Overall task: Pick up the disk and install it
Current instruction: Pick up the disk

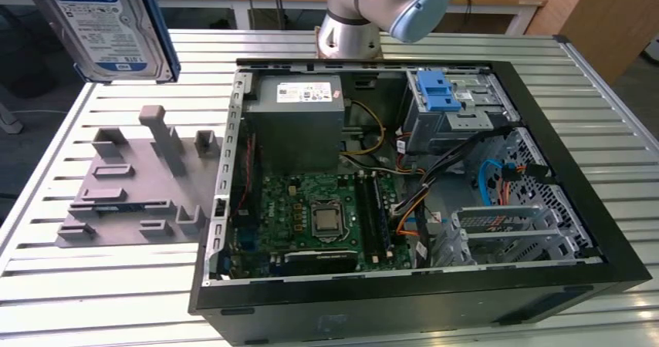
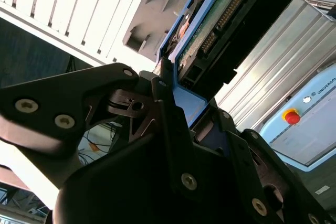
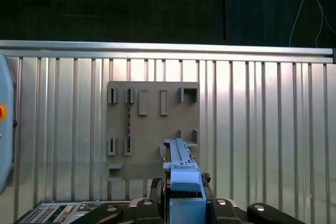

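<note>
The disk (image 1: 108,27), a silver hard drive with a blue-and-white label and a blue carrier frame, hangs upright high above the table at the exterior view's far left. It is well clear of the grey fixture below. In the second wrist view my gripper (image 2: 176,95) is shut on the blue frame at one end of the disk (image 2: 223,11), whose circuit-board side shows. In the first wrist view the disk (image 3: 180,162) appears edge-on, sticking out from the gripper (image 3: 185,199) above the grey fixture.
A grey slotted holder fixture (image 1: 134,185) lies on the slatted metal table (image 1: 92,301). To its right stands the open computer case (image 1: 576,231), with a grey power supply (image 1: 293,123), a motherboard (image 1: 319,216) and a blue-latched drive bay (image 1: 453,100). The arm's base (image 1: 350,31) stands behind the case.
</note>
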Motion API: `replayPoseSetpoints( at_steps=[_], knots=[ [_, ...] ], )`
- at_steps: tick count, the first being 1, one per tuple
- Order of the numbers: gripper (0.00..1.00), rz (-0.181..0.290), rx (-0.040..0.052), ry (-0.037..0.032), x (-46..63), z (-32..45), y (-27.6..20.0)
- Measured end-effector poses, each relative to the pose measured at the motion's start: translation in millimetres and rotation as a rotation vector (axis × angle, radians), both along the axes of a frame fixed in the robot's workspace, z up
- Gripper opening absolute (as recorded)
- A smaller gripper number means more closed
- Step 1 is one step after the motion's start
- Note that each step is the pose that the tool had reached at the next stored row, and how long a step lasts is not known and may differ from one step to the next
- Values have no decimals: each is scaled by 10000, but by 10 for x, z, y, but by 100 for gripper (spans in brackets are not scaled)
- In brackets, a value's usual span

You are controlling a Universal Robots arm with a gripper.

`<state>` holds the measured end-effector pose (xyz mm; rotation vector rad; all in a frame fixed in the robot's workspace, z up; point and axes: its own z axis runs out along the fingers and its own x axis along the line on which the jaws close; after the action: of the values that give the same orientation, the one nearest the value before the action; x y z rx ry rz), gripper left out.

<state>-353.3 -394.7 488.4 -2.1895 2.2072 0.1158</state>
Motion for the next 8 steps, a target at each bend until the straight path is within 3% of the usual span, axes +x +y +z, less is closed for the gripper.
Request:
replayPoseSetpoints(
  at_steps=[8],
  knots=[
    [36,0,-3,0,15,0,-66]
  ],
)
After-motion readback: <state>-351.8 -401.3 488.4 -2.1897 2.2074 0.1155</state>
